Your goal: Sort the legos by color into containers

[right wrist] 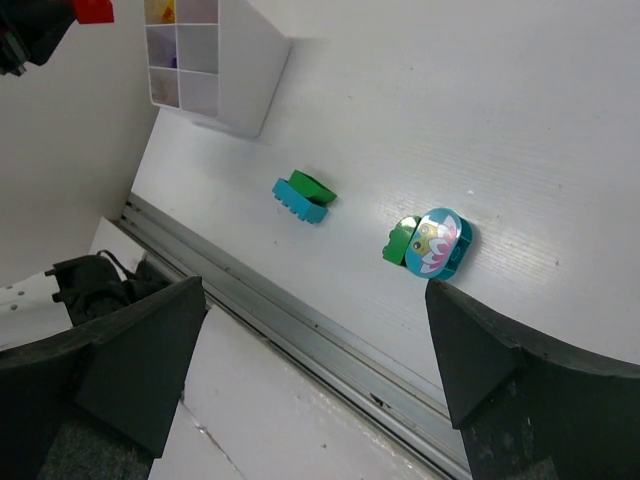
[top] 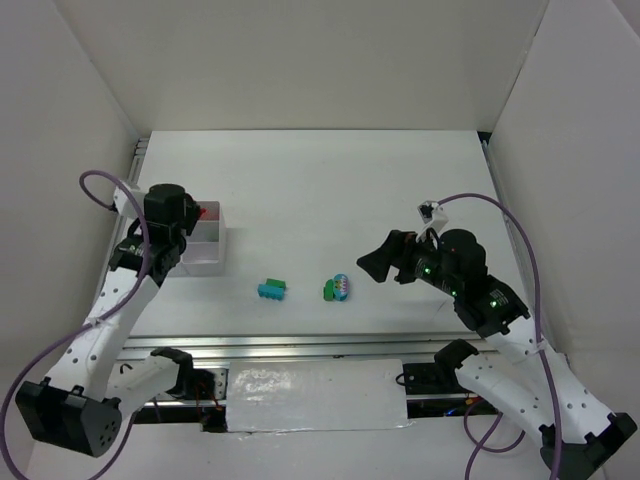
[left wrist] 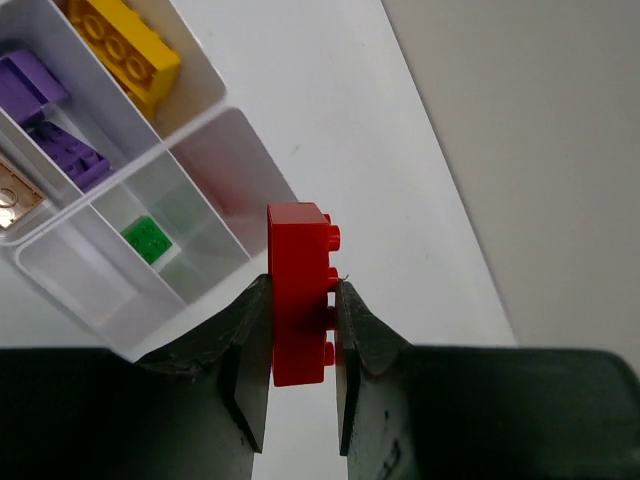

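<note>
L gripper (left wrist: 300, 325) clenched on a red brick (left wrist: 296, 245): glossy hard plastic, rectangular, row of round studs facing sideways. Fingers (left wrist: 250, 360) are dark, matte, wedge-shaped. Brick sits btwn both pads, lower half pinched, upper half sticking out past the tips, long side running along the fingers. Behind it is the tray (left wrist: 75, 285): thin translucent white plastic, square cells w/ straight dividers. Wrist view puts the brick at the tray's corner, beside the cell next to the one w/ a small green studded piece (left wrist: 147, 240). Other cells hold purple pieces (left wrist: 60, 150), a yellow studded brick (left wrist: 125, 45), and a tan-orange bit (left wrist: 12, 195) at the frame edge.

R gripper (right wrist: 312, 350) released, jaws spread wide, hanging over the smooth white table (right wrist: 480, 110). Near one finger lies a teal oval piece (right wrist: 440, 245) w/ printed top, touching a green brick (right wrist: 400, 240). Further off is a teal studded brick (right wrist: 300, 205) w/ a green piece (right wrist: 310, 184) beside it. Tray is well apart from these.
</note>
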